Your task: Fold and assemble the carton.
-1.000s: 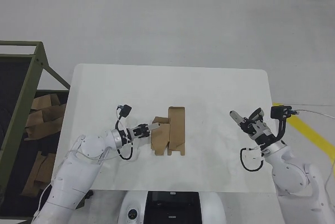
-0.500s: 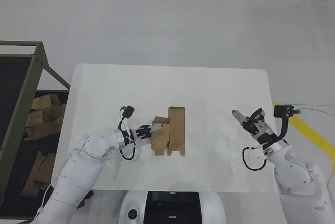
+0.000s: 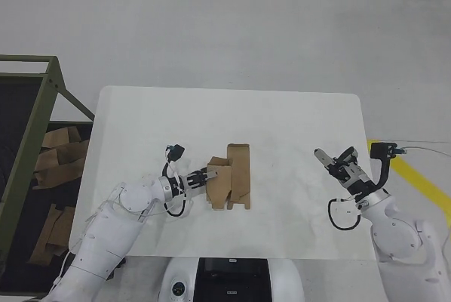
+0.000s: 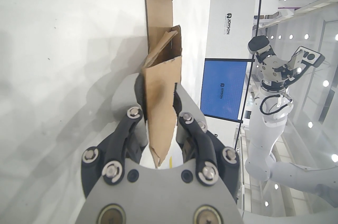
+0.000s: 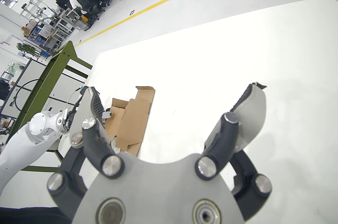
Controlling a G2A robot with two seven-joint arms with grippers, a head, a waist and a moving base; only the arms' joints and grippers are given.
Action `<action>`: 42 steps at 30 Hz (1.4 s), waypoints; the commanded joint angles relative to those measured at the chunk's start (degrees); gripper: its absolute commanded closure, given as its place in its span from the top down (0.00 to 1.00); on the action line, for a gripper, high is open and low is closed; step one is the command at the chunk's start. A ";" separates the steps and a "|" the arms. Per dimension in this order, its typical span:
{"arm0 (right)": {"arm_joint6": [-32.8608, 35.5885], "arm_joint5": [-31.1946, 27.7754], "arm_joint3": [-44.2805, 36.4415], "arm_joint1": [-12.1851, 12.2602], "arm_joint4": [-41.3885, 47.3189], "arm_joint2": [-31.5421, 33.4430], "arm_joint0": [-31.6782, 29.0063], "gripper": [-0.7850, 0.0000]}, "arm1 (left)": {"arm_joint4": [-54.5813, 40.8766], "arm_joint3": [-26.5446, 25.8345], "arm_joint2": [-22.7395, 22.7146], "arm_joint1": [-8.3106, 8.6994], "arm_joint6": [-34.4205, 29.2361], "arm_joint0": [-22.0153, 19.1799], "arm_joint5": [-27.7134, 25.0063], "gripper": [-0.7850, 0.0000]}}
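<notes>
A brown, partly folded carton [image 3: 231,178] lies near the middle of the white table [image 3: 286,121]. One flap is raised on its left side. My left gripper [image 3: 207,178] is shut on that flap [image 4: 161,103], with a finger on each face of the cardboard. The carton's long panel [image 4: 158,16] stretches away beyond the grip. My right gripper [image 3: 332,161] hovers above the table's right part, well clear of the carton, open with nothing between its fingers [image 5: 173,101]. From there the carton [image 5: 133,116] shows partly folded on the table with the left arm beside it.
A green metal rack [image 3: 29,128] stands off the table's left edge with more flat cardboard pieces [image 3: 59,155] inside it. Bare table surface extends behind the carton and between the carton and the right gripper. A yellow floor line [image 3: 421,181] runs at the right.
My left gripper has pushed the flap to the right, raising it toward the carton's body, and the carton shifted slightly right. The right gripper barely moved.
</notes>
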 commanded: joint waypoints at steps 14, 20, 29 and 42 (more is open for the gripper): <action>10.03 -4.29 1.12 0.54 8.21 -1.44 2.24 1.00 | -4.33 -6.31 -3.99 0.91 -0.52 2.93 -3.32 0.00; 15.96 -7.26 2.17 0.87 14.93 -2.52 3.18 1.00 | -7.78 -9.90 -6.88 1.40 -0.57 5.22 -5.65 0.00; 19.42 -7.36 4.10 1.08 23.83 -4.29 5.44 1.00 | -10.72 -14.41 -10.91 2.04 0.22 8.53 -8.46 0.00; 19.21 -7.08 4.06 1.08 24.73 -4.40 5.44 1.00 | -15.46 -18.48 -16.40 2.67 2.25 12.98 -11.73 0.00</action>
